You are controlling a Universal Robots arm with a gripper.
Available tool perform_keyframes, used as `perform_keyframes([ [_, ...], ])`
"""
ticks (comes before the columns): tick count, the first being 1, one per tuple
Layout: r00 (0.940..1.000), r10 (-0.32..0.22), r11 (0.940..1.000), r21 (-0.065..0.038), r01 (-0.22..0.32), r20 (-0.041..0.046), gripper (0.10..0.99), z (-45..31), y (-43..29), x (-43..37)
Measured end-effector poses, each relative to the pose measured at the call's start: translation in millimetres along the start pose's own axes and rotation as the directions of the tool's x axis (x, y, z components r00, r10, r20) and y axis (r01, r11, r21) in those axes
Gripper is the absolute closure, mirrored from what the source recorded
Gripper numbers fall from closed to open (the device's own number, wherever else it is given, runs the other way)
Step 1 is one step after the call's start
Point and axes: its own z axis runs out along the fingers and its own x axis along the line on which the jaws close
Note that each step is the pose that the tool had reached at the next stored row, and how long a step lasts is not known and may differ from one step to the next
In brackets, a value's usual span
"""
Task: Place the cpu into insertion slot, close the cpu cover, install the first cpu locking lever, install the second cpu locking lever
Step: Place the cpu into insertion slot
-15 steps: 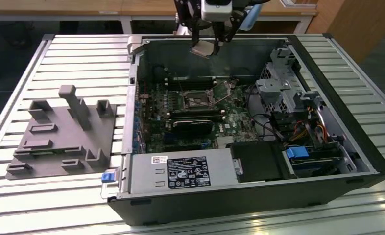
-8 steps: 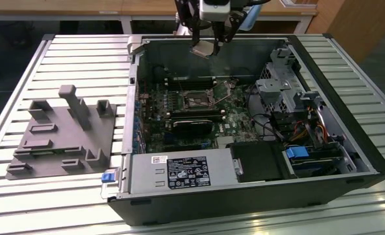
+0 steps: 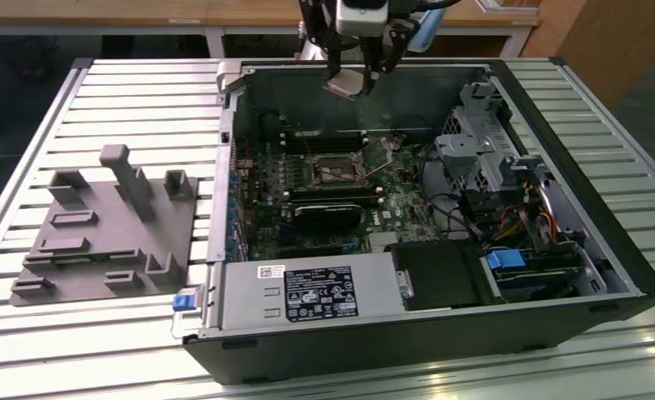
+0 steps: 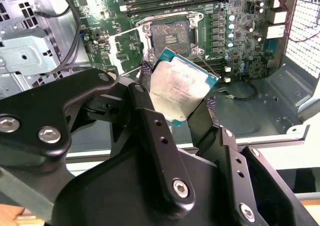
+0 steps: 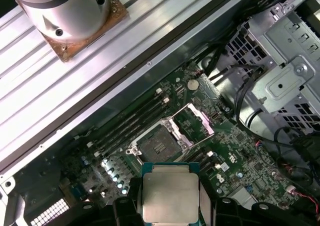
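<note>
Gripper [image 3: 353, 79]: you have it hanging above the open computer case [image 3: 417, 333], near the wall that runs beside the arm's base [image 5: 65, 16].
Grip: your black fingers [image 4: 150, 121] are set wide on two opposite edges of the cpu [image 4: 181, 88].
Cpu: it is held in the air, silver top facing the wrist cameras, well apart from the board and tilted in the second wrist view.
Insertion slot [image 5: 159, 145]: it sits on the green motherboard [image 5: 240, 166], just beside the memory slots [image 5: 135, 123], with its dark centre exposed.
Cpu cover [image 5: 194, 122]: you see it swung open, lying just beside the slot on its hinge side.
Bench [image 3: 138, 92]: it carries the case, with a grey fixture [image 3: 105, 225] near the edge on the exterior view's left.
</note>
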Motion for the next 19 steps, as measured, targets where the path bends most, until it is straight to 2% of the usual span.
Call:
perform_keyframes([
  [11,0.9987,0.051,0.9987,-0.001,-0.051,0.0046,0.545,0.2,0.0,0.0],
  [19,0.9948,0.102,0.9948,-0.002,-0.102,0.0090,0.545,0.5,0.0,0.0],
])
